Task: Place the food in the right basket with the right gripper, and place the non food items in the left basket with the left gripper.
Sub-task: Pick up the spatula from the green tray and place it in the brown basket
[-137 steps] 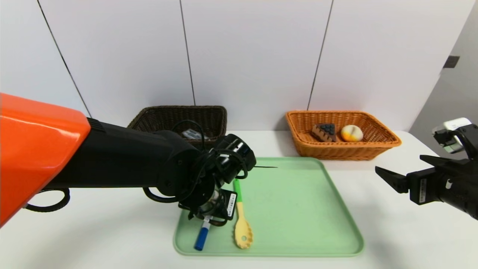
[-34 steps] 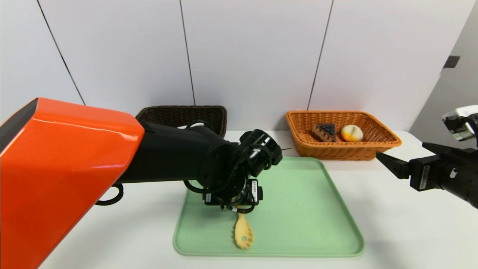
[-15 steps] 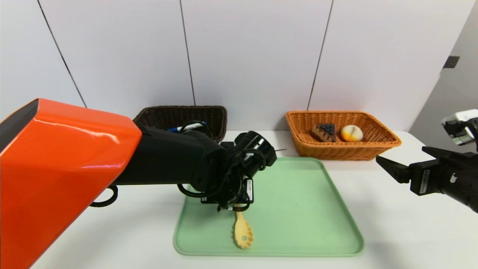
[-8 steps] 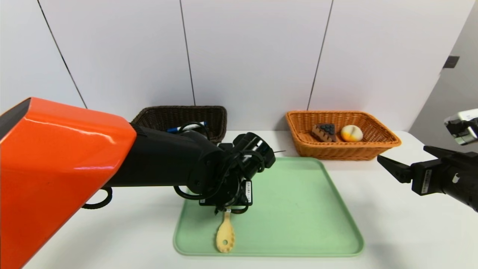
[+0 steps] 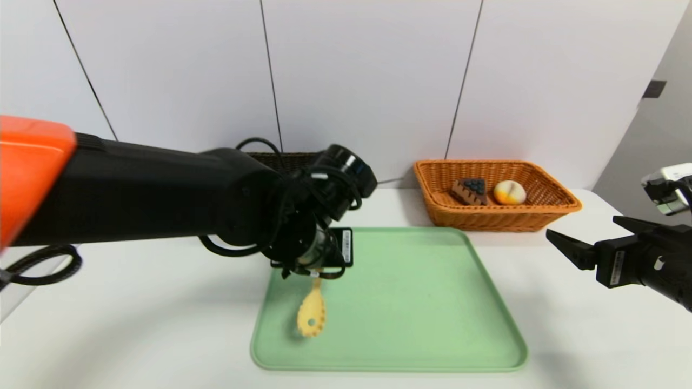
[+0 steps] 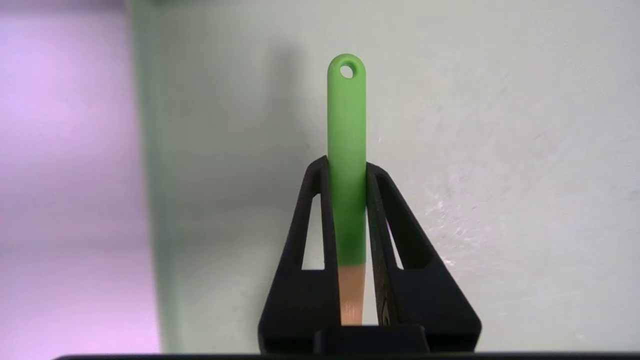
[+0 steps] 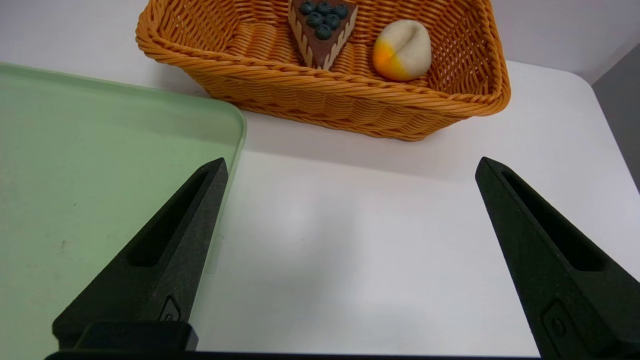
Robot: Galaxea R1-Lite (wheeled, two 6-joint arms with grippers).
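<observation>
Across the left half of the head view, the left arm (image 5: 146, 189) reaches in from the left edge, nearly level, its orange shell cut off by the frame and its wrist bent down over the upper left part of the green tray (image 5: 421, 297). The left gripper (image 6: 346, 161) points downward, its two fingers clenched on the green handle of the yellow slotted spoon (image 5: 311, 313). The spoon hangs raised over the tray's left side, its slotted head toward the bottom of the frame.

At the right edge, the right gripper (image 5: 580, 225) is parked above the white table (image 5: 594, 351), fingers spread wide with nothing between them, pointing toward the left of the frame. In the upper right, the orange wicker basket (image 5: 497, 216) holds the berry-topped cake wedge (image 5: 469, 192) and, just beside it, the round cream bun (image 5: 509, 193).

Compared with half a second ago, the spoon has risen and shifted slightly left, and the left arm has swung up and left, showing less of its orange shell. It now covers most of the dark brown wicker basket (image 5: 286, 160) in the upper middle, hiding the blue-capped marker that was visible inside.
</observation>
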